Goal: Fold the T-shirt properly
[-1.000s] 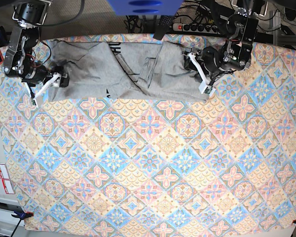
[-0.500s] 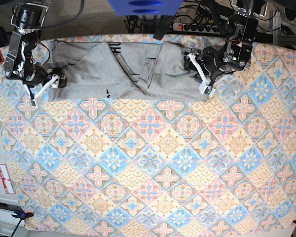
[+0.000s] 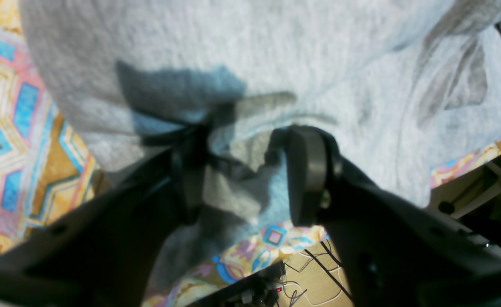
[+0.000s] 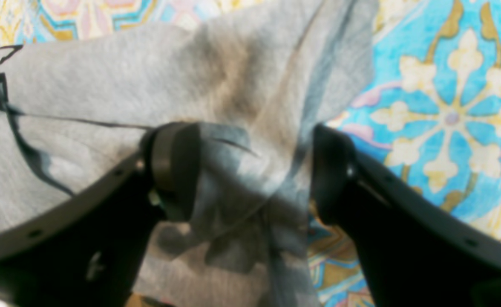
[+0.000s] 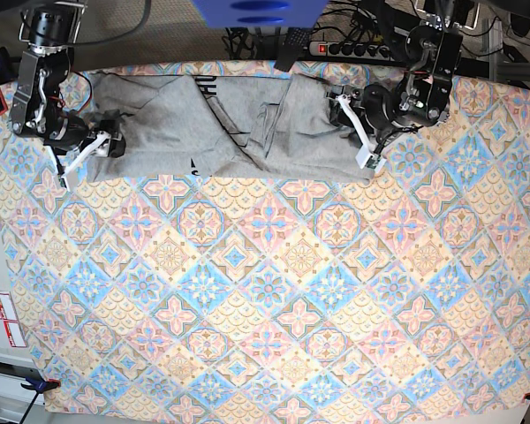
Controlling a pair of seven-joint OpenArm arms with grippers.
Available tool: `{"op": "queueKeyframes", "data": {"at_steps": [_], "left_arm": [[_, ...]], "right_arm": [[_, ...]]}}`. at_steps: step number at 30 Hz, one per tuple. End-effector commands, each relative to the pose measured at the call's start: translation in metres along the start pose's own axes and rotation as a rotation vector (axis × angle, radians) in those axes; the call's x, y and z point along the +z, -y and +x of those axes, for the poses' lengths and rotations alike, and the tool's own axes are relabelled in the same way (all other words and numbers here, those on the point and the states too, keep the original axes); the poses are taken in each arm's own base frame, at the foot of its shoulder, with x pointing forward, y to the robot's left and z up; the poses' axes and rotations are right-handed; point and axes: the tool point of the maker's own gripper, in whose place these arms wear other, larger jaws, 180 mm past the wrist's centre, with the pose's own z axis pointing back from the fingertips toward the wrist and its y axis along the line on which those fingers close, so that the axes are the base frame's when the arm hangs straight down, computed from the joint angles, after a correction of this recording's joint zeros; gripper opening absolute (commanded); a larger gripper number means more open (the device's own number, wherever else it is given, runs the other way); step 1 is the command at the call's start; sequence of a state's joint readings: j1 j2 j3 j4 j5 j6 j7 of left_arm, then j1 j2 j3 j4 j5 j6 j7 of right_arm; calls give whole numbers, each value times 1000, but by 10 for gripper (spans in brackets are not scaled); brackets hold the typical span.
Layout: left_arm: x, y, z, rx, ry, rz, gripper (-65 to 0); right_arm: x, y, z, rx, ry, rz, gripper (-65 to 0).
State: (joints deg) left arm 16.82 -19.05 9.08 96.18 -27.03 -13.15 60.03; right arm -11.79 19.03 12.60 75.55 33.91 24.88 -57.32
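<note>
Base view shows the T-shirt lying crumpled in a long band across the far edge of the tabletop, which is covered by a diamond-patterned tablecloth; bits of black lettering show along its folds. The left gripper sits at the right end of the shirt, the right gripper at the left end, both down at cloth level. In the left wrist view, the left gripper has its fingers apart with a raised pucker of grey fabric standing between them, the cloth touching the inner faces but not pinched flat. In the right wrist view, the right gripper is spread wide, straddling a bunched fold at the shirt's edge, with tablecloth visible just beside its right finger.
</note>
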Motion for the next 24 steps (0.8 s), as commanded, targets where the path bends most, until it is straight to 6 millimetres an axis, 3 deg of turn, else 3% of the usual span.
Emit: {"op": "queueKeyframes", "data": {"at_steps": [1,4,17,19,24], "left_arm": [[4,2,10,-7,32,-11,-371],[3,3,10,-5,33,-13,-371],[3,4,12,-4,39,-16,-379],[4,3,17,-7,48,-14,-391],[3,6,24,2,66,-21,-424]], "right_arm": [[-6,-13,-48,-6,-164,39,-253],[-5,-11,-59,-13,-184,36,-253],[-4,-12,-69,-13,-211,37,-259],[-4,-13,-73,-14,-233,40,-296],[-4,-14,-72,-12,-242,42,-461]]}}
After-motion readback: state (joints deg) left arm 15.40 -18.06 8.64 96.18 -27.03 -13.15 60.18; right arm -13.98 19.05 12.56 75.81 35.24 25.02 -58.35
